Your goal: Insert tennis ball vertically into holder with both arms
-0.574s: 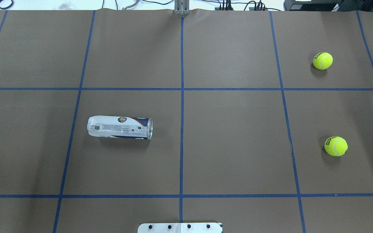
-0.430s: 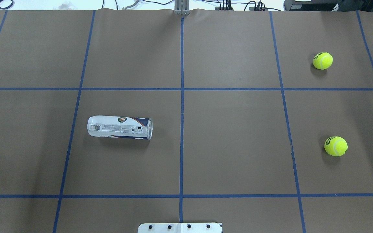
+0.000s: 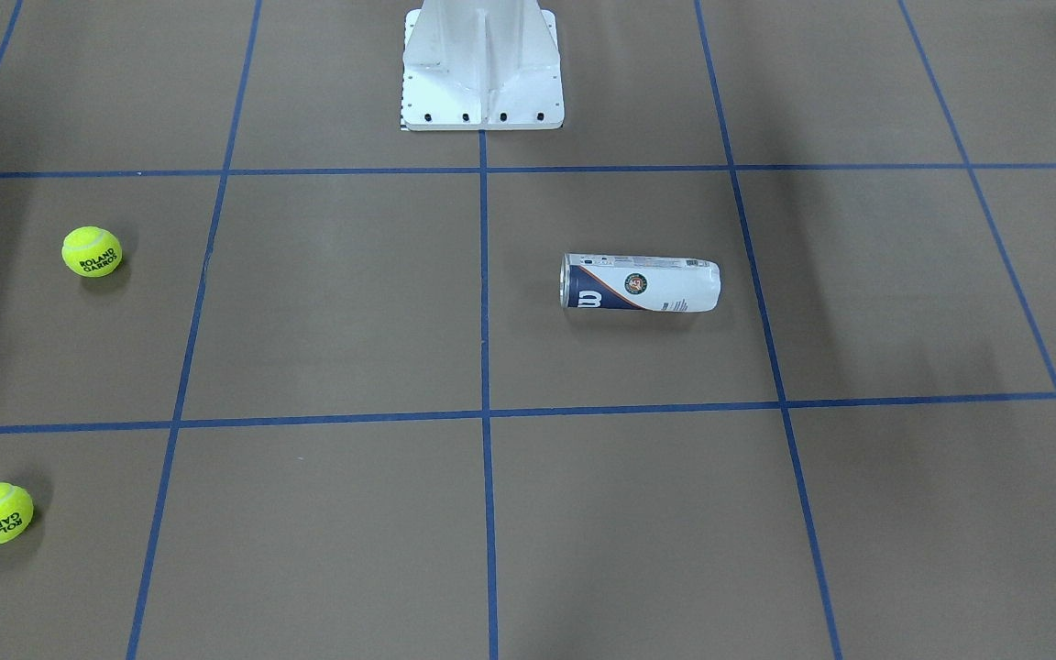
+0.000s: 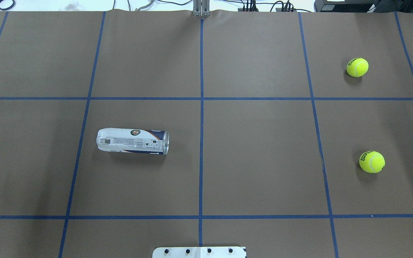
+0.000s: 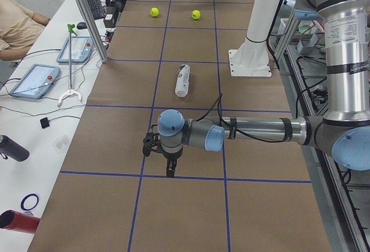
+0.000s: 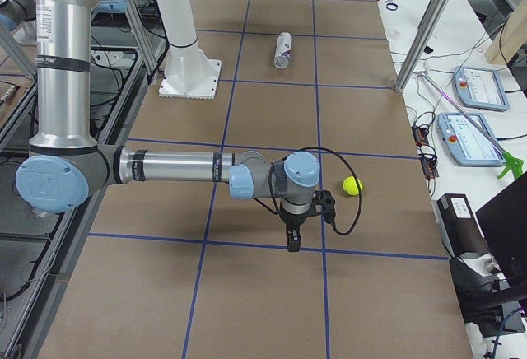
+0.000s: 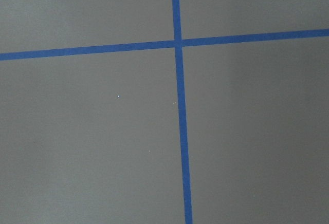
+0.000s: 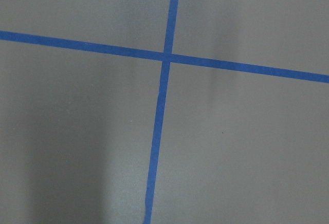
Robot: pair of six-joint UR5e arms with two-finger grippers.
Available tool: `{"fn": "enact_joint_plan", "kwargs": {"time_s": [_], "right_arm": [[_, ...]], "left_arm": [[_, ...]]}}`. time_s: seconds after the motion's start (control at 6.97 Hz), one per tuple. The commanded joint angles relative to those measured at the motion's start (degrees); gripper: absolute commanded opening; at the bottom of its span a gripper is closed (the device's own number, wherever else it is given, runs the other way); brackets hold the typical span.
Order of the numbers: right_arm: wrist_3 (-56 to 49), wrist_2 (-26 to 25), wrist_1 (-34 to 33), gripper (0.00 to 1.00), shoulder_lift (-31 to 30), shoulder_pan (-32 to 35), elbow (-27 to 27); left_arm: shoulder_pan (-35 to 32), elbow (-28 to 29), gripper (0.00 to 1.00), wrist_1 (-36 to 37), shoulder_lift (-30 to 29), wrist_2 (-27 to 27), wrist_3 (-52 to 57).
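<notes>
Holder (image 4: 133, 141) lies on its side on the robot's left half of the table (image 4: 256, 150), open mouth towards the centre line, so it must be stood upright before anything can drop in vertically. The near ball (image 4: 371, 161) and far ball (image 4: 357, 67) rest well apart from it on the right half. That split probably gives each arm its own job: left for the holder, right for a ball. Nothing is gripped yet. The left gripper (image 5: 170, 171) and right gripper (image 6: 292, 240) hang low over tape crossings at opposite table ends; whether either claw is apart or together, I cannot tell. The white base (image 3: 482, 64) stands behind the holder.
</notes>
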Motion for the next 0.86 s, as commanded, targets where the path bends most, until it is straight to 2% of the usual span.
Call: {"fn": "enact_joint_plan", "kwargs": {"time_s": [0.0, 0.43, 0.72], "right_arm": [[-0.01, -0.04, 0.00, 1.00, 0.02, 0.07, 1.61], [0.60, -0.56, 0.09, 1.00, 1.68, 0.07, 3.46], [0.60, -3.80, 0.00, 1.00, 5.28, 0.07, 3.38]], "left_arm": [[0.00, -0.32, 0.99, -0.06, -0.03, -0.25, 0.24], [0.00, -0.50, 0.99, -0.33, -2.04, -0.43, -0.11], [0.00, -0.41, 0.99, -0.33, -6.42, -0.95, -0.20]]}}
